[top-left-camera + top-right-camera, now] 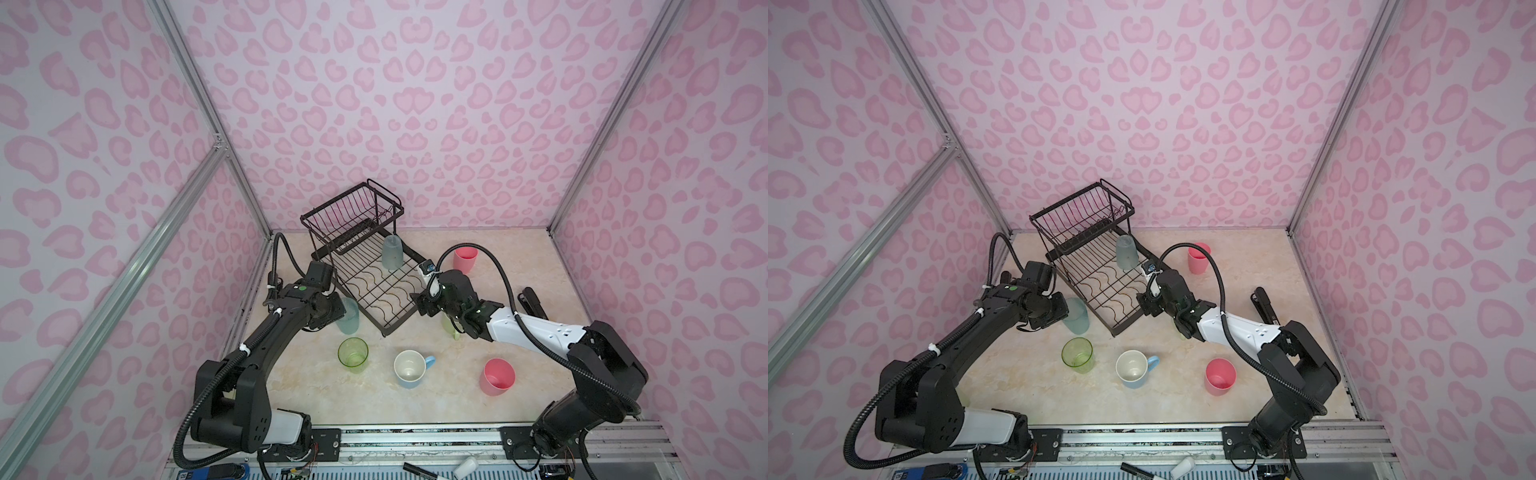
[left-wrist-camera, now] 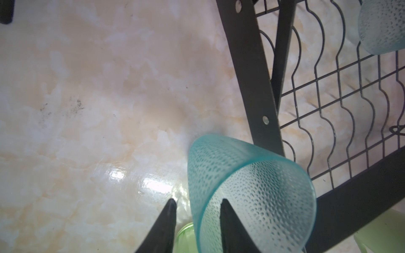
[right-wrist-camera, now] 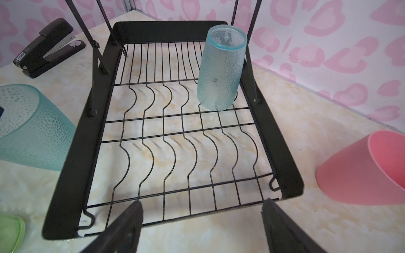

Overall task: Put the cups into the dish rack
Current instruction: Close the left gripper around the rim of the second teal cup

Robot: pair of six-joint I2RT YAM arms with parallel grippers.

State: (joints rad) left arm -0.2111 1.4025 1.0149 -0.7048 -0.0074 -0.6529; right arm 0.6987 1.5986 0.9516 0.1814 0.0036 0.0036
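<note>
The black wire dish rack [image 1: 374, 286] stands at the back middle, and one frosted blue tumbler [image 1: 392, 251] [image 3: 221, 72] stands upside down in its lower tray. A second frosted tumbler [image 1: 349, 320] [image 2: 252, 186] stands upright left of the rack. My left gripper [image 2: 197, 200] straddles its rim, one finger inside and one outside, with a gap showing at the outer finger. My right gripper [image 3: 202, 202] [image 1: 419, 305] hangs wide open and empty over the tray's near edge. On the table are a green tumbler [image 1: 353, 353], a light-blue mug [image 1: 410, 368], two pink cups [image 1: 497, 376] [image 1: 464, 259] and a lime mug [image 1: 451, 326] half hidden under the right arm.
A black stapler [image 1: 532, 301] lies on the table behind the right arm. A marker [image 1: 419, 469] and a small white bottle [image 1: 465, 465] rest on the front rail. Pink patterned walls close in the back and both sides.
</note>
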